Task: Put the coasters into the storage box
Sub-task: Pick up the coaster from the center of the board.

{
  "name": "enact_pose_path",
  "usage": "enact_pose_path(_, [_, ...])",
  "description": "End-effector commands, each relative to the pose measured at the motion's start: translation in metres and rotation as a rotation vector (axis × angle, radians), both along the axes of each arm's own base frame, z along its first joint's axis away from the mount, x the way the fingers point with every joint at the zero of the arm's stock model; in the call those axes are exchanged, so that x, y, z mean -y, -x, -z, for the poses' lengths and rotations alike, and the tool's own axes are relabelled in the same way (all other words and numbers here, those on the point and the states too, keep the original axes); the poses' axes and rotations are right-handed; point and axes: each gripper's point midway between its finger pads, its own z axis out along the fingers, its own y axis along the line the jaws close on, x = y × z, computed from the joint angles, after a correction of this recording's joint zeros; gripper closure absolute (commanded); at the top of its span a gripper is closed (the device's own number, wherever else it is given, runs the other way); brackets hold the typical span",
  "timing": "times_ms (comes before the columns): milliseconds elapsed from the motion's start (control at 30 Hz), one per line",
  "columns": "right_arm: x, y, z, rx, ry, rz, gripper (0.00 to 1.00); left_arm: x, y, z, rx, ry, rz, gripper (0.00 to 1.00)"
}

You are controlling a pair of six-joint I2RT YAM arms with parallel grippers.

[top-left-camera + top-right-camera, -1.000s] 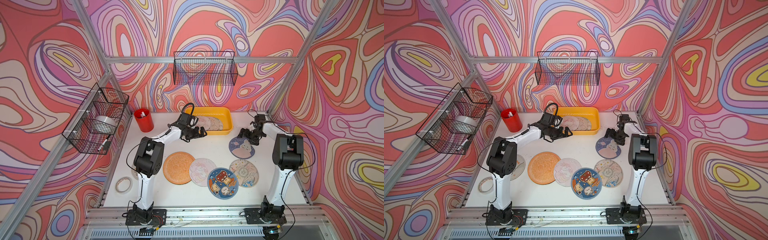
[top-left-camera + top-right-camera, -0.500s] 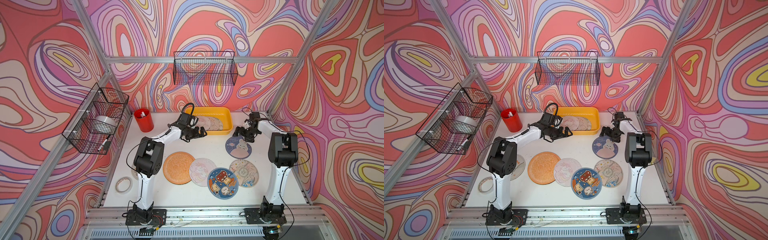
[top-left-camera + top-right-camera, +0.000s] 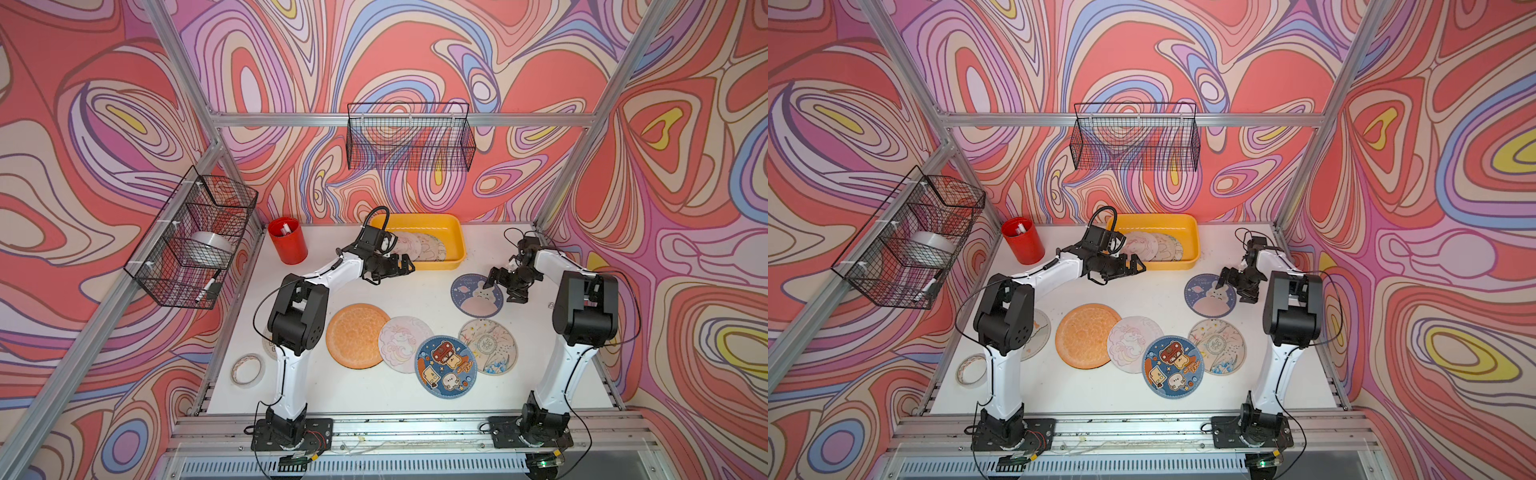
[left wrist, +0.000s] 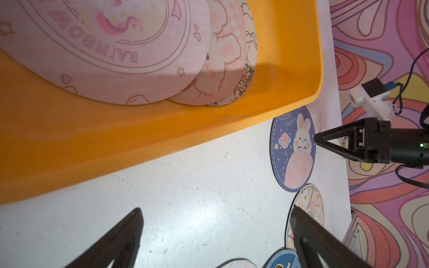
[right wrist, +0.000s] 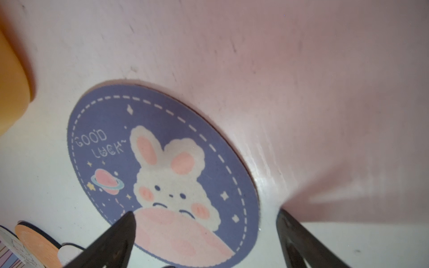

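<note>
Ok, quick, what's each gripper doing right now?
Left gripper: open, empty, by the yellow box.
Right gripper: open, empty, straddling the bunny coaster edge.

White tubular links (image 3: 291, 376) and chunky black joint housings (image 3: 297, 316) form my arms; thin black cables (image 3: 374, 210) trail alongside; my fingers (image 4: 120, 236) are black hollow triangles.

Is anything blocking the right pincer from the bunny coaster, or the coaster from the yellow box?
Nothing visible: the right pincer hangs over the bunny coaster; only bare table lies between it and the yellow box.
</note>
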Motion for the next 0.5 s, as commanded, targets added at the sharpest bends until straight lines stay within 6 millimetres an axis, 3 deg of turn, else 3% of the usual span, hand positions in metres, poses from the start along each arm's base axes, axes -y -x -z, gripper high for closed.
enact_pose_path(0, [-0.007,0.007,-0.004,-0.005,-0.059,0.012,0.08,0.003,-0.002,-0.011,0.03,0.009,0.009,0.0])
enact_pose_path(467, [-0.022,0.007,0.01,-0.03,-0.12,0.005,0.39,0.001,0.002,-0.009,0.026,0.004,0.009,0.0])
